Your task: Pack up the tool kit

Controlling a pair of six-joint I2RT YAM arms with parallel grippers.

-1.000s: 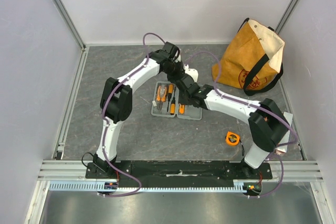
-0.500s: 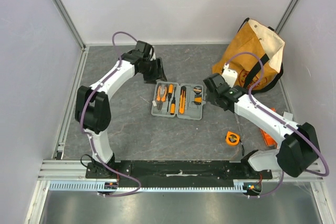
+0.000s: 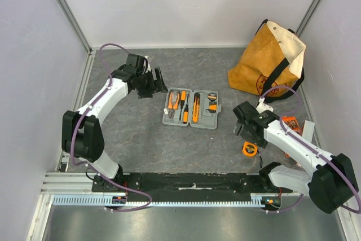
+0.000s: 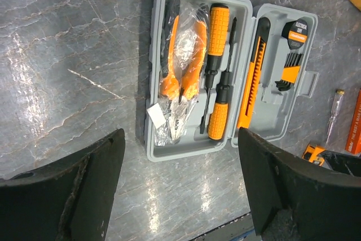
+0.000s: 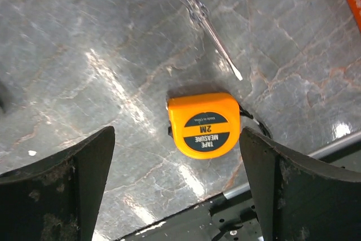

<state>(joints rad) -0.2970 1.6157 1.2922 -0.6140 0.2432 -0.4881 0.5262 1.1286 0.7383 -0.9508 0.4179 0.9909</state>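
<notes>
Case open, flat, middle of tabletop. Tape loose toward near-right corner. Right tool spread wide, empty, above tape. Left tool spread, empty, left of case. Step, likely: fetch tape. Next needs: lower right tool, pinch tape, carry to case.

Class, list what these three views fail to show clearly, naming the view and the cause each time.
Top view: contents of the tan bag, hidden by its own canvas.
Left wrist: pliers detail, blurred by glossy plastic wrap.
Left wrist: orange box, cut by the right edge.
Right wrist: clear screwdriver handle, cut by the top edge.
</notes>
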